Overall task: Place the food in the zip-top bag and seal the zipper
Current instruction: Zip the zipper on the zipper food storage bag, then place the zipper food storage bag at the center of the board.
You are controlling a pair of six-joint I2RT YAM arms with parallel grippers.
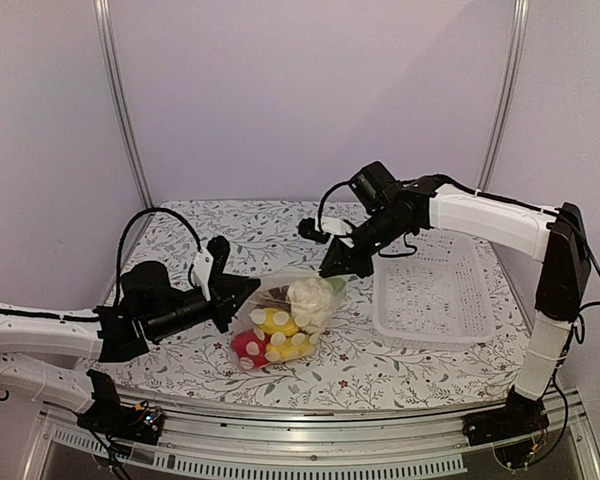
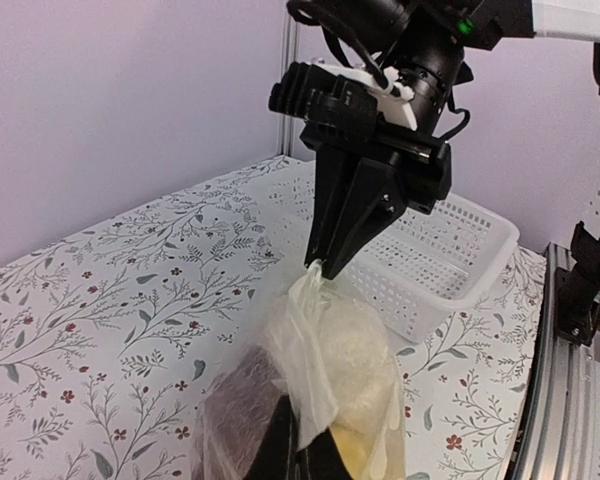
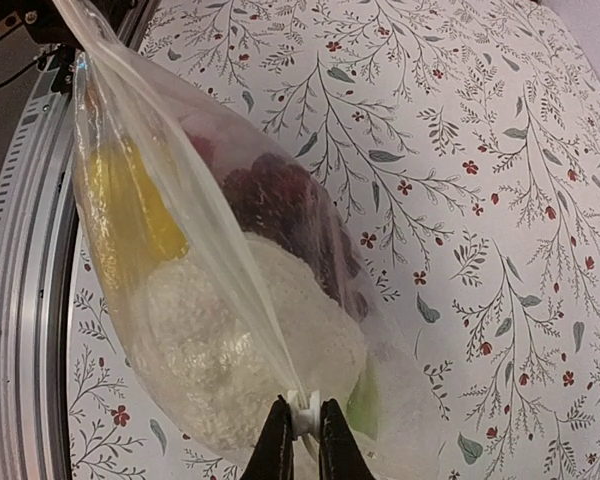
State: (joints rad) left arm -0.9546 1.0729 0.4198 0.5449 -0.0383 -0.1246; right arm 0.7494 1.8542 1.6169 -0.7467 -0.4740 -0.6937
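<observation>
We hold the clear crinkly zip-top bag (image 1: 272,292) of toy food (image 1: 280,323), a white slotted plastic basket (image 1: 435,336) at its 3 o'clock. Our left gripper (image 1: 248,290) pinches its mouth edge (image 1: 292,273) at 10 o'clock, our right gripper (image 1: 332,268) at 1 o'clock.

I have three views, all meeting on the zip-top bag (image 1: 285,320).
My top camera sits high behind the near edge of the floral table (image 1: 230,228) and looks down over all of it, bag mid-frame. My left wrist camera looks close and nearly level across the table, bag at lower centre, facing the right gripper (image 2: 317,263) and white basket (image 2: 460,265). My right wrist camera stares steeply down from very near, bag filling the left half.
</observation>
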